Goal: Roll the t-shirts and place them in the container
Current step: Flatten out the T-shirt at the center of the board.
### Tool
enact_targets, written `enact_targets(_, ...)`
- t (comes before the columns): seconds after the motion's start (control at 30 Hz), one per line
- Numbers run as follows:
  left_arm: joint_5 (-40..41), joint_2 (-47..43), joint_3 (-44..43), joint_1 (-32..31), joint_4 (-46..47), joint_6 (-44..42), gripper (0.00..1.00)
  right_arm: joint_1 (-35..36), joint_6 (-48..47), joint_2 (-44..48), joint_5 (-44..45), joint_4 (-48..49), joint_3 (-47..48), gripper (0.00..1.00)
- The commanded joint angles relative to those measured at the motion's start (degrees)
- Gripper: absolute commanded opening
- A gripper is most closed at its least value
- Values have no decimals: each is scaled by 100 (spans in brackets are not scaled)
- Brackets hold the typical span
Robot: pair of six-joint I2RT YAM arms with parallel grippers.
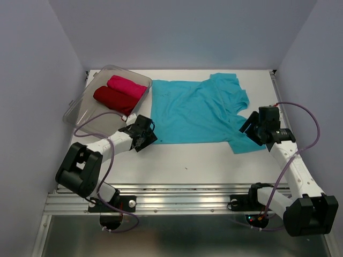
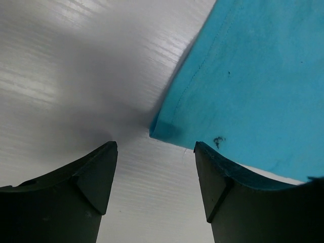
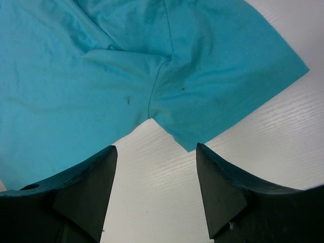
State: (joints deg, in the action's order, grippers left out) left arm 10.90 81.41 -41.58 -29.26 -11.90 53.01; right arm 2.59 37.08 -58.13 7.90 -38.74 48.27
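A turquoise-blue t-shirt (image 1: 195, 110) lies spread flat on the white table, collar to the right. My left gripper (image 1: 143, 135) is open at the shirt's near-left hem corner; in the left wrist view that corner (image 2: 164, 129) sits just ahead of the open fingers. My right gripper (image 1: 254, 130) is open over the near sleeve; in the right wrist view the sleeve (image 3: 228, 86) and armpit notch lie just ahead of the empty fingers. A dark red shirt (image 1: 114, 99) and a magenta-pink shirt (image 1: 127, 85) lie rolled in the tub.
A clear plastic tub (image 1: 80, 110) stands at the back left, close behind my left arm. Grey walls close in the table on the left, right and back. A metal rail (image 1: 177, 193) runs along the near edge.
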Motion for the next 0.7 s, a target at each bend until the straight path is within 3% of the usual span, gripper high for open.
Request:
enact_targets(0.0,132,331,-51,-36,329,157,71,-48,-69,-14,-78,297,-2,69)
enact_targets(0.2,0,832,-359,-89,408,122,66,-48,-52,-93,-122,288,-19,70)
enact_targets(0.27,-26,990,-429,-98,399,104,61,-48,-17,-128,-140,253,-46,77)
enact_targets(0.33,-79,1061,-552,-89,382,16,40,-48,71,-207,-166,218,-90,83)
enact_targets(0.37,-70,1062,-648,-98,312,-19,17,-48,176,-277,-192,192,-159,88)
enact_targets(0.4,-53,1035,-702,-89,311,-71,4,-48,229,-278,-219,192,-204,91)
enact_targets(0.43,-9,983,-763,-80,198,-168,0,-48,290,-356,-297,200,-256,91)
enact_targets(0.53,324,702,-983,-89,-145,-327,0,-48,318,-541,-333,200,-397,94)
enact_targets(0.67,694,298,-1036,59,-453,-520,0,-582,116,-743,-535,218,-503,94)
